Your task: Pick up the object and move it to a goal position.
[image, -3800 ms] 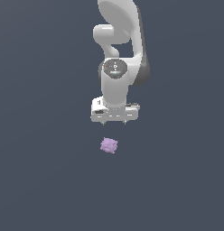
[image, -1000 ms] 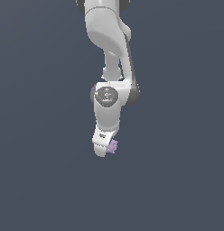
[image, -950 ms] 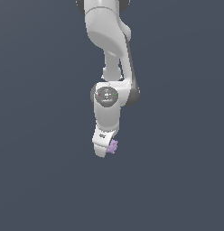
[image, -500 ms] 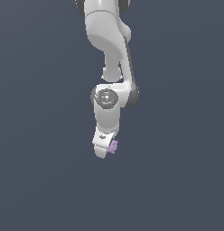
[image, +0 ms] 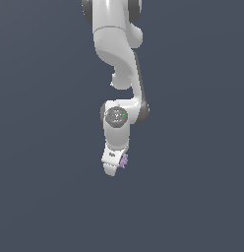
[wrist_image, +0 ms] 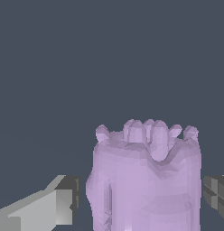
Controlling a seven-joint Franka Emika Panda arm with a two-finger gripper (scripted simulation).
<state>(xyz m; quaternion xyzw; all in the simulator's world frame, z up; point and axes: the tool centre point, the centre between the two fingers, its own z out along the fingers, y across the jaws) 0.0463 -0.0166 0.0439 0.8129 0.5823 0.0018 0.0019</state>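
Exterior view. Setting: a uniform dark slate-grey field with no visible edge, horizon or furniture; floor and backdrop cannot be told apart. Arm: glossy white rounded segments with dark grey joint bands, reaching down from the top edge, where its upper part is cut off. A round dark disc marks the wrist joint. Gripper: white, seen nearly edge-on and tilted slightly toward the exterior view's left; its fingers overlap from this angle, so the gap between them is not readable here. Object: a small pale lilac-purple sliver showing at the gripper's side toward the exterior view's right, mostly hidden behind the white housing. No shadow or surface line shows whether it rests on anything.

Wrist view. Setting: the same plain dark grey fills the frame. Object: large in frame, lilac-purple, matte, faceted, roughly block-shaped with near-vertical sides; one end carries a row of rounded knobs. Its near end is cut off by the frame edge. Fingers: one light grey finger with a darker pad stands just beside one flank of the object; the other finger, dark grey and ridged, is cropped by the frame edge at the opposite flank. The object sits between them. A thin dark strip shows between each pad and the object, so firm contact cannot be confirmed; the jaws are narrowed to about the object's width.
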